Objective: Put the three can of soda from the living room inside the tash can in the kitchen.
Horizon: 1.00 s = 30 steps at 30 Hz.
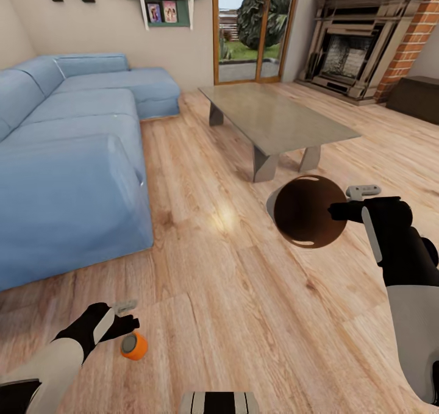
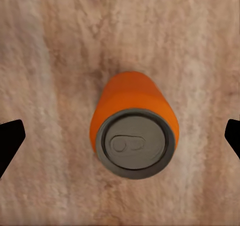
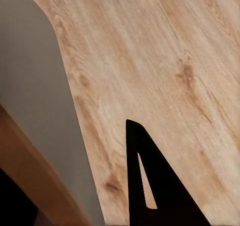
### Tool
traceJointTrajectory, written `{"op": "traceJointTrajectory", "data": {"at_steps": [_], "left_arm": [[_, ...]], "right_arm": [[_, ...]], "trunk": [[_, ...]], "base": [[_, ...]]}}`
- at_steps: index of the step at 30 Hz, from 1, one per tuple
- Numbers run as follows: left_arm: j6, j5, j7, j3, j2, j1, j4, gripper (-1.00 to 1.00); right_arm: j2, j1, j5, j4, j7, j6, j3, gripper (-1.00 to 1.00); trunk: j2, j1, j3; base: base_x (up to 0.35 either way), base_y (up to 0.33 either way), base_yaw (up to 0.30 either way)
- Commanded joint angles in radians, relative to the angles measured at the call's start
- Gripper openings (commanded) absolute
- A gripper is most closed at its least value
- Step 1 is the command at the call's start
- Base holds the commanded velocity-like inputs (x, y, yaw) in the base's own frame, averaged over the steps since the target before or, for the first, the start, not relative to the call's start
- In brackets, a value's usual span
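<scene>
An orange can of soda (image 1: 134,346) stands upright on the wooden floor of the living room, just in front of my left gripper (image 1: 127,317). In the left wrist view the can (image 2: 134,131) is seen from above, silver top up, centred between the two black fingertips (image 2: 10,138), which stand wide apart and clear of it. My right gripper (image 1: 350,202) is shut on the rim of the tash can (image 1: 308,211), held off the floor with its brown inside facing me. The bin's grey wall (image 3: 35,111) lies beside a black finger (image 3: 150,186) in the right wrist view.
A blue sofa (image 1: 67,139) runs along the left. A grey coffee table (image 1: 274,115) stands ahead, just behind the held bin. A brick fireplace (image 1: 360,48) and a dark bench (image 1: 417,97) are at the back right, glass doors (image 1: 253,30) to their left.
</scene>
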Motion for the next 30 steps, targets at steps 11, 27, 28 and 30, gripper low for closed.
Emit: {"op": "traceJointTrajectory", "data": {"at_steps": [11, 27, 28, 30], "left_arm": [[-0.001, 0.0, 0.0, 0.0, -0.001, 0.002, 0.0, 1.0], [-0.004, 0.0, 0.0, 0.0, -0.007, 0.002, 0.0, 1.0], [-0.004, 0.0, 0.0, 0.0, -0.007, 0.002, 0.0, 1.0], [-0.004, 0.0, 0.0, 0.0, -0.008, 0.002, 0.0, 1.0]], "right_arm": [[0.001, 0.0, -0.007, -0.002, 0.007, 0.0, 0.0, -1.0], [-0.005, 0.0, -0.005, -0.003, 0.007, 0.0, 0.001, -1.0], [-0.005, 0.0, -0.005, -0.003, 0.007, 0.0, 0.001, -1.0], [-0.005, 0.0, -0.005, -0.003, 0.007, 0.0, 0.002, -1.0]], "trunk": [[-0.001, 0.002, -0.033], [-0.001, 0.002, -0.04], [-0.001, 0.002, -0.04], [-0.001, 0.002, -0.04]], "base": [[0.0, 0.0, 0.0], [0.0, 0.0, 0.0], [0.0, 0.0, 0.0], [0.0, 0.0, 0.0]]}}
